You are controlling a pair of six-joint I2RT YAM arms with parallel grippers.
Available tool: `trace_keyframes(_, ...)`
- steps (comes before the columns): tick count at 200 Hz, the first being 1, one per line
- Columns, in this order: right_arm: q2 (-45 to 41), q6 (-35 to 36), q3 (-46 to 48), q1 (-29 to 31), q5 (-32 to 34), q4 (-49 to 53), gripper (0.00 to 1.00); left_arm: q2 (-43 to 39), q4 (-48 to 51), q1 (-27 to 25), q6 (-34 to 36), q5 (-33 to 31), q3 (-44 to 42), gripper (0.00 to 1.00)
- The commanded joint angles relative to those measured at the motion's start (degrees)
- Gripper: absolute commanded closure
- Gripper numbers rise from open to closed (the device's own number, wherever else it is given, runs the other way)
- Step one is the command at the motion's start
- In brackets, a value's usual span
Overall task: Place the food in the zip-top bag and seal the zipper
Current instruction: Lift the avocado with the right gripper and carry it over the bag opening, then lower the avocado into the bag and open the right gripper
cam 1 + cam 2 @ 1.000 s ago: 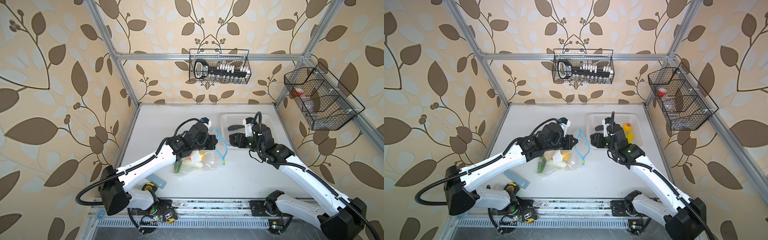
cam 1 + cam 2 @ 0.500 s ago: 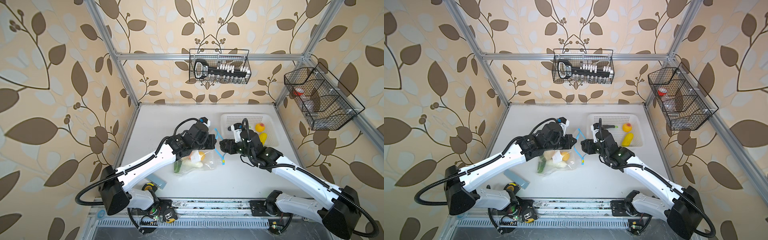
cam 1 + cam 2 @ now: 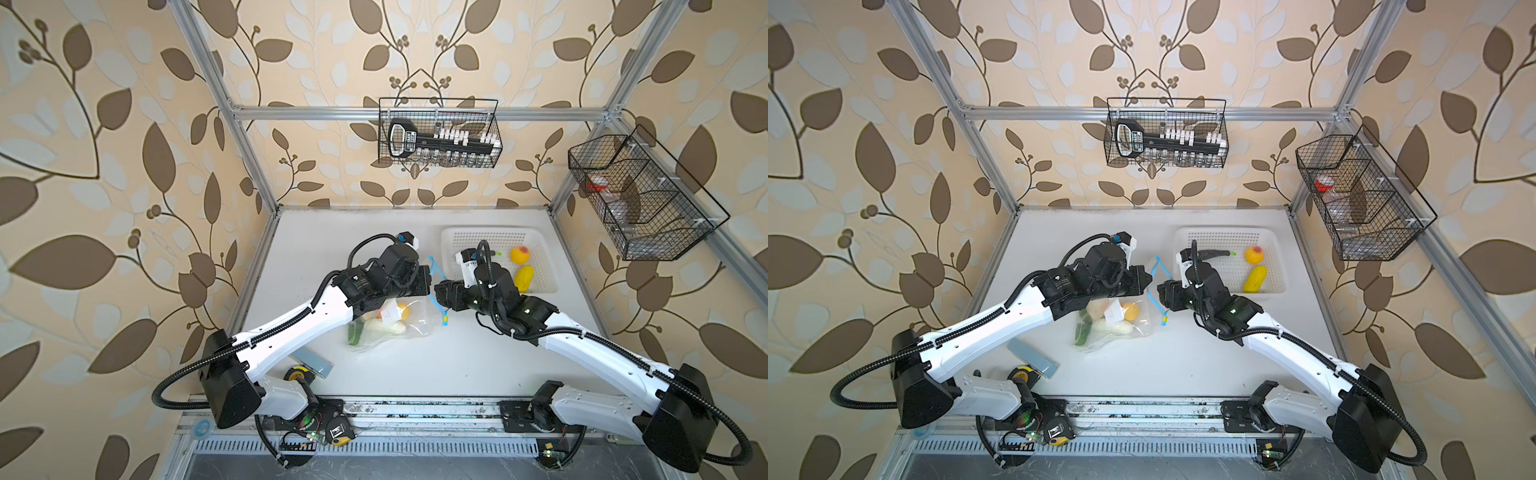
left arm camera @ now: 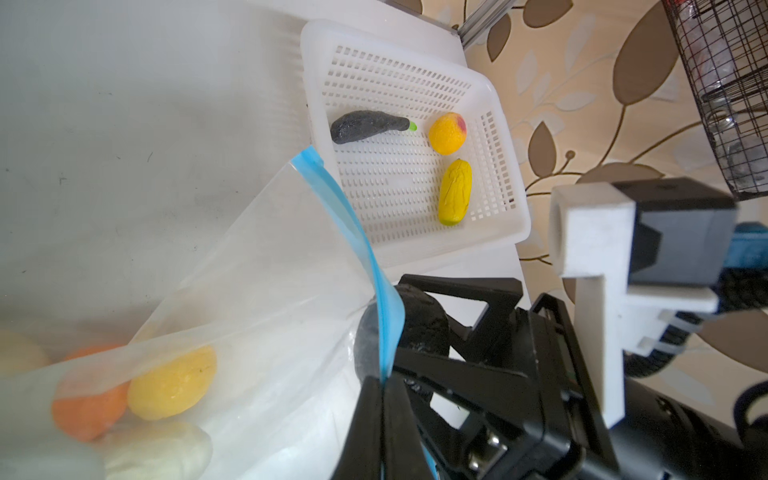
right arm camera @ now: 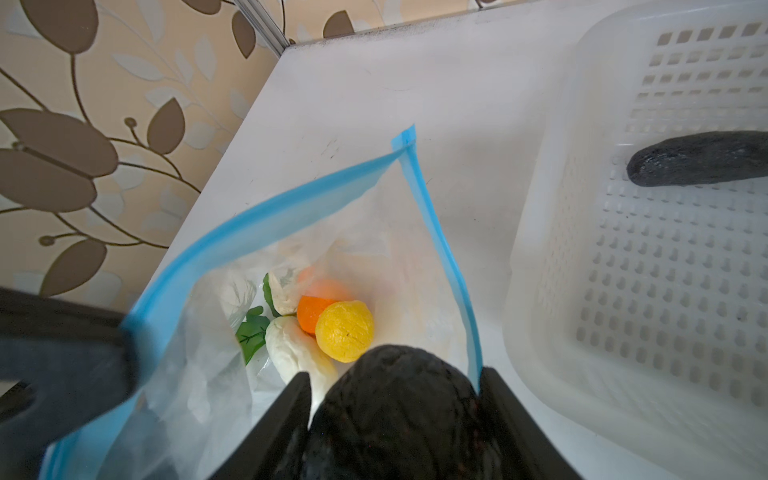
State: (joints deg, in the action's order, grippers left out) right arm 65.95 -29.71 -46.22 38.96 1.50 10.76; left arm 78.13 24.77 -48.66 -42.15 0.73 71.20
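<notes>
I see the clear zip-top bag [image 3: 422, 322] beside the white basket [image 3: 498, 229], zipper [image 5: 435, 237] open. Inside lie a lemon [image 5: 345, 331] and an orange [image 5: 309, 311].

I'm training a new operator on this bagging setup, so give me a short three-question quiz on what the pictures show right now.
1. True or false: the left hand is shut on the blue zipper of the zip-top bag.
2. The right hand is: A) open and empty; B) gripping a dark lump at the bag's mouth; C) gripping the zipper.
3. How many food pieces lie in the white basket?
Key: 1 true. 2 B. 3 three: the dark eggplant, peach and corn.
</notes>
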Motion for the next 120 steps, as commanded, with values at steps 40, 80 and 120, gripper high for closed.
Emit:
trace_keyframes(40,1.7,0.7,1.2,1.8,-1.1,-1.6,0.53,-1.4,1.7,0.5,-1.2,-5.7,1.8,1.0)
trace_keyframes(80,2.2,0.5,1.2,3.0,-0.9,-1.4,0.53,-3.4,1.9,0.5,-2.0,-8.4,0.1,1.0)
trace_keyframes(120,3.6,-0.5,0.8,3.8,0.9,0.7,0.53,-5.1,2.0,0.4,-3.3,-9.4,-1.3,1.0)
